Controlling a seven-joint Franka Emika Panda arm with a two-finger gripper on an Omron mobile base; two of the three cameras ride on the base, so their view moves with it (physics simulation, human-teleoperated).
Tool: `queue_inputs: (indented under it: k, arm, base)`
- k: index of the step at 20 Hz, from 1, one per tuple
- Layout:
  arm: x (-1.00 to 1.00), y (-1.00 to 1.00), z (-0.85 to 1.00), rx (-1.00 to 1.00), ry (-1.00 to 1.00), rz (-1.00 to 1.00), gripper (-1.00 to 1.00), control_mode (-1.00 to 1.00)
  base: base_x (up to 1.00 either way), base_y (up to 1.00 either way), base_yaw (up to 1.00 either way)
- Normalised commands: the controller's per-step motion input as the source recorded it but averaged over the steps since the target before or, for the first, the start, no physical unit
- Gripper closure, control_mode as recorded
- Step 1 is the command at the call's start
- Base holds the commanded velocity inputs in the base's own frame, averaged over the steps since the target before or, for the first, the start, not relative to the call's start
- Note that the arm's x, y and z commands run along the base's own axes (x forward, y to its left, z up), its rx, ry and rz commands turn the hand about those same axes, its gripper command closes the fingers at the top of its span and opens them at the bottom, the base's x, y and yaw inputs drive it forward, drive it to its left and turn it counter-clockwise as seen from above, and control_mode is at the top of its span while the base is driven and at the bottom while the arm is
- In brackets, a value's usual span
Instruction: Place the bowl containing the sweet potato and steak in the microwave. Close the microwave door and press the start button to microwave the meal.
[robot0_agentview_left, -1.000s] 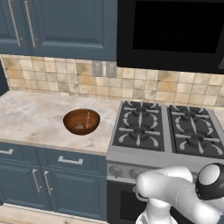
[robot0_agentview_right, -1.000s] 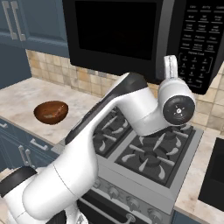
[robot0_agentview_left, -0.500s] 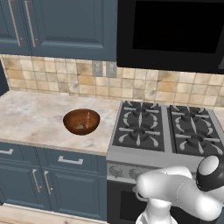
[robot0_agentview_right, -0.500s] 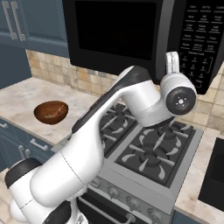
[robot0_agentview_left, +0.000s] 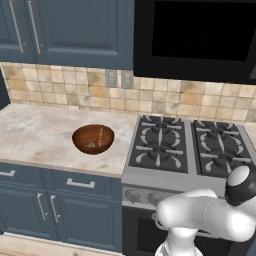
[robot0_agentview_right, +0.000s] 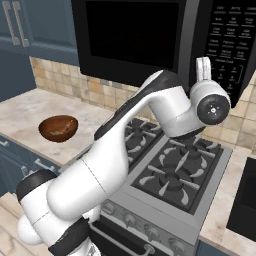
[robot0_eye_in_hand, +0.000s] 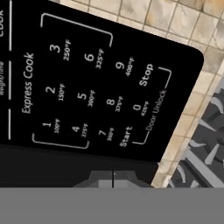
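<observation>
Fingertips (robot0_eye_in_hand: 113, 177) pressed together, nothing between them, gripper (robot0_agentview_right: 202, 67) raised at the microwave (robot0_agentview_right: 150, 35) keypad. Just beyond the tips, the Start button (robot0_eye_in_hand: 124, 136), with Stop (robot0_eye_in_hand: 146, 75) farther along the panel. Well off to the side and below, the bowl (robot0_agentview_left: 93, 138) resting on the counter (robot0_agentview_left: 35, 135) beside the stove (robot0_agentview_left: 192, 150).
</observation>
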Motion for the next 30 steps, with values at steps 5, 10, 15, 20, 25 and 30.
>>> queue_inputs:
  k: [5,10,15,20,25,30]
  arm:
    - [0.11,-0.13,-0.15,0.00,0.00,0.00,1.00,-1.00]
    - [0.12,0.00,-0.14,0.00,0.00,0.00,1.00,-1.00]
    - [0.16,0.00,-0.01,0.00,0.00,0.00,1.00,-1.00]
    - [0.18,-0.01,-0.01,0.00,0.00,0.00,1.00,-1.00]
    - [0.16,-0.09,-0.09,0.00,0.00,0.00,1.00,-1.00]
    - [0.19,-0.14,-0.08,0.00,0.00,0.00,1.00,-1.00]
  base:
    - [0.00,0.00,0.00]
    - [0.00,0.00,0.00]
    - [0.00,0.00,0.00]
    - [0.00,0.00,0.00]
    - [0.00,0.00,0.00]
    - [0.00,0.00,0.00]
